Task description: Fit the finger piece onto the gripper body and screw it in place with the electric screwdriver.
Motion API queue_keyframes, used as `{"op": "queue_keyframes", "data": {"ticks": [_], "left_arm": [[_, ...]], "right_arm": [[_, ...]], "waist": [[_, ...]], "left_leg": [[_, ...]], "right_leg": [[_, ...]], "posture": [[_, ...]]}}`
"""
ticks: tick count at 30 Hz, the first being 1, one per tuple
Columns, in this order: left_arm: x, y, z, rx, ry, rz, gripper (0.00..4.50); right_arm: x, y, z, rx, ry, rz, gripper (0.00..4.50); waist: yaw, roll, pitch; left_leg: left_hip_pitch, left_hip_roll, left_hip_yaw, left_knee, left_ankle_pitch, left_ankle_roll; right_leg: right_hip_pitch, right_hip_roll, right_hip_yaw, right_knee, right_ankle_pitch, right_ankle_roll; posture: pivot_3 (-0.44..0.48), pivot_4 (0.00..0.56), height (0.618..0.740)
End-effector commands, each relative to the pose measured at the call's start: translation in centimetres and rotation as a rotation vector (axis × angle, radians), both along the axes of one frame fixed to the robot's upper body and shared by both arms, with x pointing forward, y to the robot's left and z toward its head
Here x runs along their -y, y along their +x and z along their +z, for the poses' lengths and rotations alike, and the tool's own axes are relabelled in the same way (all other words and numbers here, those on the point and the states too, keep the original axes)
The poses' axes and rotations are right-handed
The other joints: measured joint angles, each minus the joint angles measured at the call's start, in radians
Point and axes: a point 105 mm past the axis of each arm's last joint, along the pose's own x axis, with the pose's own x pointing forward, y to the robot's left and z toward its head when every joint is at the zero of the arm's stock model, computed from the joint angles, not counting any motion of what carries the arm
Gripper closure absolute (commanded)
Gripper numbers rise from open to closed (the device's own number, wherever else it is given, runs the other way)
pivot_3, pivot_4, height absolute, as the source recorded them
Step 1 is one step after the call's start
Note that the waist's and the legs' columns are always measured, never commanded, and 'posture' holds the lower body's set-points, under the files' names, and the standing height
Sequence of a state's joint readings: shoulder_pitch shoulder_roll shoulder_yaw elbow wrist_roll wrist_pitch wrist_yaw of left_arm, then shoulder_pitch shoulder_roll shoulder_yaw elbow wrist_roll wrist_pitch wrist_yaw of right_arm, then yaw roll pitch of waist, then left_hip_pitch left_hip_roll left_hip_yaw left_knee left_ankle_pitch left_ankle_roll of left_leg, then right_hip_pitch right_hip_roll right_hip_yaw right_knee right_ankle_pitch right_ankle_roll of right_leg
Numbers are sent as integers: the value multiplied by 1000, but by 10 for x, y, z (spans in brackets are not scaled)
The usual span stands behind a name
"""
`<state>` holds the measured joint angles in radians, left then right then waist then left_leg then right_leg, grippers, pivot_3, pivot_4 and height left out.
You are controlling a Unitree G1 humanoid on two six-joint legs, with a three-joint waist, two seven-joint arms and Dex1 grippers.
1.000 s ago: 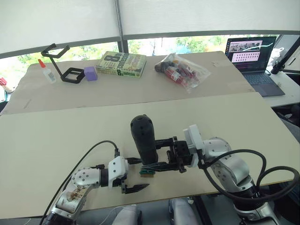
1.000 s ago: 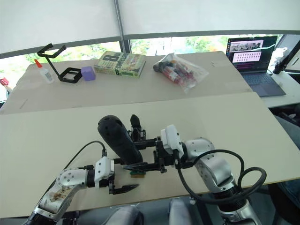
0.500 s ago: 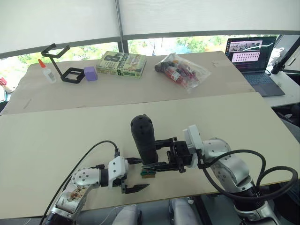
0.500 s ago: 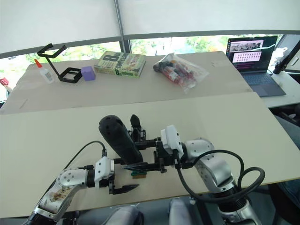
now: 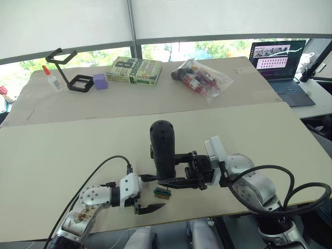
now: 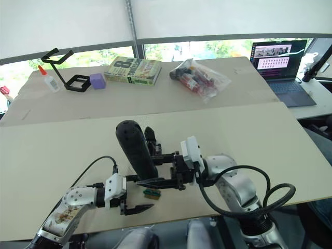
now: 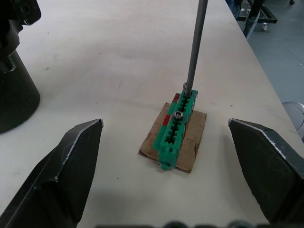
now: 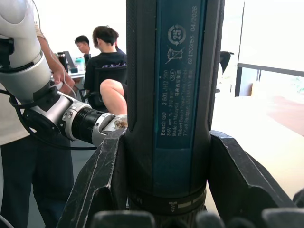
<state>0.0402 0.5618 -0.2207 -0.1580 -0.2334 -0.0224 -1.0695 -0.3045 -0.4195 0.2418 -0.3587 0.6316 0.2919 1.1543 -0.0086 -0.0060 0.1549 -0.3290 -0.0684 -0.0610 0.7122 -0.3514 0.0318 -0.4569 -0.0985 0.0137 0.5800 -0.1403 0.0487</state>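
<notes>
While your left gripper [image 5: 148,193] sits low in the lower middle of the head view with its two black fingers spread wide and nothing between them, a small green-and-red terminal block [image 7: 176,129] lies on a scrap of brown cardboard [image 7: 194,142] just past its fingertips. In the left wrist view you can see the block centred in the gap between the fingers [image 7: 66,166], touching neither.

Just beyond, your right gripper [image 5: 174,174] is clamped on the electric screwdriver [image 5: 163,150], which stands nearly upright at the centre of the frame with its rounded end up. The right wrist view shows both fingers [image 8: 102,175] pressed against the sides of the black barrel. The thin metal bit [image 7: 194,45] comes down onto one end of the green block, its tip at a screw there.

Behind the screwdriver, a black blocky part [image 6: 150,141] that looks like the gripper body is mostly hidden; you cannot tell how it stands. All this rests on the pale near table [image 5: 62,150].

On the far table [image 5: 155,98], from upper left to upper right, you see a glue bottle [image 5: 52,79], a black wire-frame stand [image 5: 69,70], a purple block [image 5: 100,81], a book [image 5: 134,70], a clear bag of small items [image 5: 201,77] and an open laptop [image 5: 280,65].
</notes>
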Motion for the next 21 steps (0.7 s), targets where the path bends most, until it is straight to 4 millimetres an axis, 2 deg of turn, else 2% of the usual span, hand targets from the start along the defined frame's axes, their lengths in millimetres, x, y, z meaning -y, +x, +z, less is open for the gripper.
{"op": "queue_keyframes", "data": {"ticks": [1, 21], "left_arm": [[3, -7, -11, -51, 4, -12, 0], [1, -8, -13, -57, 1, -7, 0]], "right_arm": [[3, -3, 10, 17, 42, 13, 2565], [3, -8, 18, 4, 84, 43, 2565]], "waist": [[0, 0, 0], [-1, 0, 0]], "left_leg": [[0, 0, 0, 0, 0, 0], [0, 0, 0, 0, 0, 0]], "right_leg": [[0, 0, 0, 0, 0, 0], [0, 0, 0, 0, 0, 0]], "posture": [[0, 150, 740], [0, 150, 740]]}}
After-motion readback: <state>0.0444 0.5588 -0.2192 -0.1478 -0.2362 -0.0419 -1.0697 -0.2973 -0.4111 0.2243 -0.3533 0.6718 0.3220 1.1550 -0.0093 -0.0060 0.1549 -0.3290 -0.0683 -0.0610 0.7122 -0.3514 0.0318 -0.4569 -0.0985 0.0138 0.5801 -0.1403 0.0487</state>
